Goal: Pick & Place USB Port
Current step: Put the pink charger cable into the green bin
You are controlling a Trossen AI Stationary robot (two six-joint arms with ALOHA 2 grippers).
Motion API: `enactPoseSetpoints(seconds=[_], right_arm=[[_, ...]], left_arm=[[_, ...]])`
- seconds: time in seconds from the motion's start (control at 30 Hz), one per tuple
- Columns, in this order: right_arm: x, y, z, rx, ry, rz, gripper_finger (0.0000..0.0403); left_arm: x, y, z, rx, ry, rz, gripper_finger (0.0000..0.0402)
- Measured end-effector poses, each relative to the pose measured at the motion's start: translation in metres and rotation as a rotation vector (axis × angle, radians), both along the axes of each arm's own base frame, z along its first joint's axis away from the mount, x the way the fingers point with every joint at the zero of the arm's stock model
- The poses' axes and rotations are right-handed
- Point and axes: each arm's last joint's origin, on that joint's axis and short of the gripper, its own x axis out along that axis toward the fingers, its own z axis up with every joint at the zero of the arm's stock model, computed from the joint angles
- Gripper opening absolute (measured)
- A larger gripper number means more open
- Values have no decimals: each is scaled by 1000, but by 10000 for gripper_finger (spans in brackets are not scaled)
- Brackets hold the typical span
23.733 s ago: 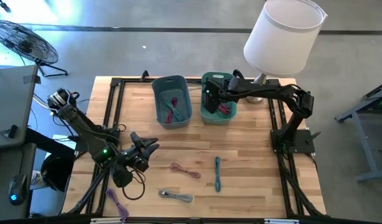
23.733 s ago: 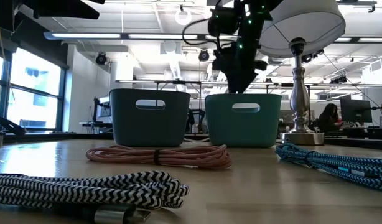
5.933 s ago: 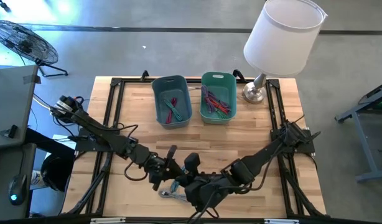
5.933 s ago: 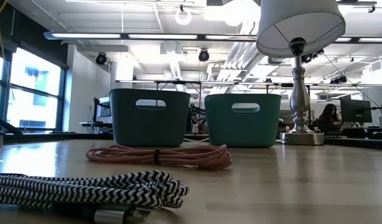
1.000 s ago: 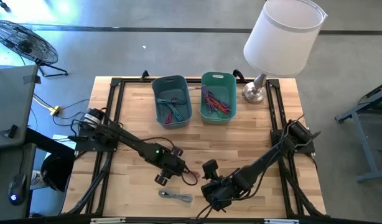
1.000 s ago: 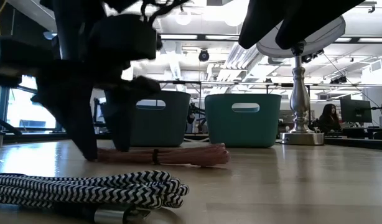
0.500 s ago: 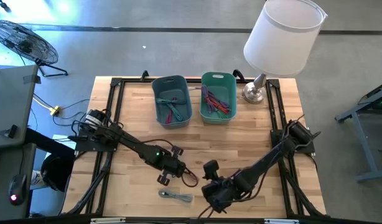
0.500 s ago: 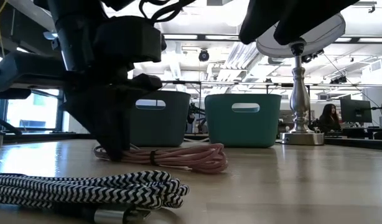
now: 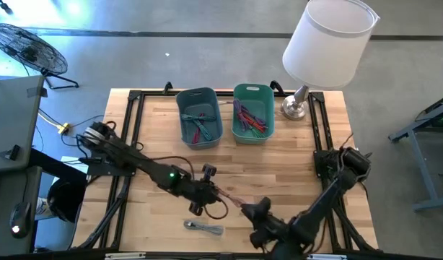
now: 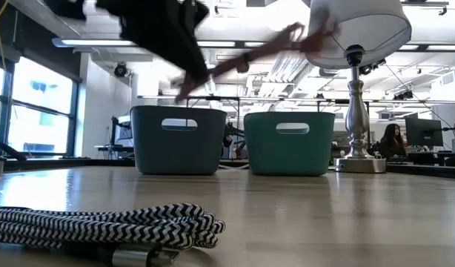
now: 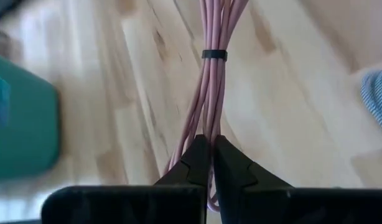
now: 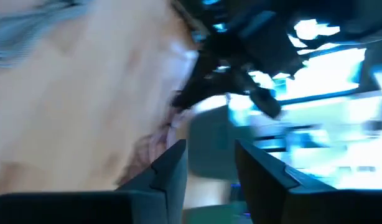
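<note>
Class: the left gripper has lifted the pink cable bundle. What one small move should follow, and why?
Probably carry it toward the bins. The left gripper is shut on the pink cable, which hangs clear of the table in the low view, and the two teal bins lie farther back.

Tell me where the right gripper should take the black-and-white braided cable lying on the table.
Grip the black-and-white cable at mid-bundle, coming straight down with the right gripper, open fingers straddling its narrow width. It lies flat as a long folded bundle, so the middle probably catches every strand; its metal plug end is thin and low.
</note>
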Motion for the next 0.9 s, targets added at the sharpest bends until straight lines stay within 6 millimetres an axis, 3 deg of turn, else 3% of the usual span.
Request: enactPoseSetpoints(seconds=[0.13,0.33,0.63,0.9], right_arm=[[-15,10,3,-127,-84,-10,114],[-36,21,3,-197,-97,30,114],[-34,18,4,-223,-135,2,114],[-37,8,4,-178,-225,-52,114]], left_arm=[[-5,0,29,-11,-146,14,1],[-4,2,41,-2,-249,42,1],[6,-1,61,-19,-446,-29,0],[8,-3,66,-9,-494,-92,0]])
